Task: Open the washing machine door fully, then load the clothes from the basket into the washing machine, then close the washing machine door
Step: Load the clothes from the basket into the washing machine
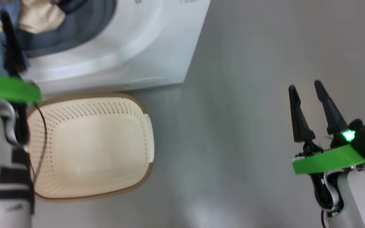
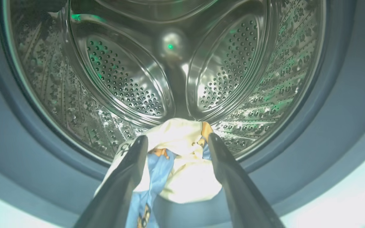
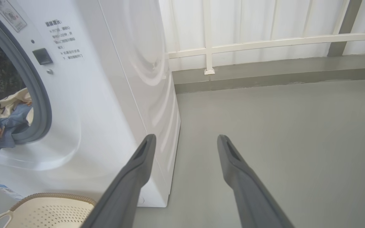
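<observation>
Cream and light-blue clothes (image 2: 176,164) lie bunched between the left end effector's (image 2: 176,138) wide-spread fingers. They drape over the grey gasket (image 2: 347,104) at the drum's (image 2: 122,79) mouth, seemingly let go. Beneath that end effector the basket (image 1: 100,104) is empty. The right end effector (image 1: 305,85), also wide, holds nothing, with the washing machine (image 3: 106,95) to its left. Loading looks nearly done; what appears left is pushing the clothes inside and closing the machine.

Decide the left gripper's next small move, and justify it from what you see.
Probably nudge the clothes deeper into the drum: they lie bunched on the gasket within the open left gripper, one blue piece hanging outside, and the basket is empty.
</observation>
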`<state>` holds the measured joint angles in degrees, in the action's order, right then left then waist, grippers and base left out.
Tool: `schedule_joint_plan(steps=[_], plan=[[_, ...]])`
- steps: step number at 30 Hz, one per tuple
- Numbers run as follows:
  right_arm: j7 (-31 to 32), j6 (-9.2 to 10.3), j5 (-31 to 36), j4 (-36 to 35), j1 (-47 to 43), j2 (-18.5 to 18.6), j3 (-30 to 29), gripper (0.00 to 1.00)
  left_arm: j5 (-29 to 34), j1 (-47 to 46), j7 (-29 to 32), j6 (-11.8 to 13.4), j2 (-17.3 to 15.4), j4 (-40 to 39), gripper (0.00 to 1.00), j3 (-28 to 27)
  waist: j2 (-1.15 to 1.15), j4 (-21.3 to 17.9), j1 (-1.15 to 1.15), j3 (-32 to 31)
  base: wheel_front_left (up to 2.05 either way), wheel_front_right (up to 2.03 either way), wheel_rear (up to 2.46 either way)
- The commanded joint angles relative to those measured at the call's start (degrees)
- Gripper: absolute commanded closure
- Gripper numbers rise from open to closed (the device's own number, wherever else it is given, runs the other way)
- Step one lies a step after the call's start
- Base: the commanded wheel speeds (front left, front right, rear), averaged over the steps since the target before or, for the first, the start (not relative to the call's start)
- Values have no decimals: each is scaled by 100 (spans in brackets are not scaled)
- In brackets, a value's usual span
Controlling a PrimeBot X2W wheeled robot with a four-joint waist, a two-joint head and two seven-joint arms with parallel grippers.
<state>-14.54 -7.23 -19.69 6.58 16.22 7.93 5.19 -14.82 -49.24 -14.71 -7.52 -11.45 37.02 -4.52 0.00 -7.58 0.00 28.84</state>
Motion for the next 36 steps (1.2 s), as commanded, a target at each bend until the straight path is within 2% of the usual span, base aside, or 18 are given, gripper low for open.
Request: schedule_joint_plan(steps=[1,20,36], plan=[[-46,-25,48,-93,-190,90,99,0,2,266,-29,3,-207,-224,0,-120,0,174,0,-384,0,0,0],[-46,-25,16,161,-1037,399,-15,0,85,2626,-29,3,220,-1143,0,2,0,870,0,-1841,0,0,0],[-46,-25,-11,131,-1708,438,-175,0,224,4098,-29,3,310,-1889,0,31,0,1017,0,-2547,0,0,0]])
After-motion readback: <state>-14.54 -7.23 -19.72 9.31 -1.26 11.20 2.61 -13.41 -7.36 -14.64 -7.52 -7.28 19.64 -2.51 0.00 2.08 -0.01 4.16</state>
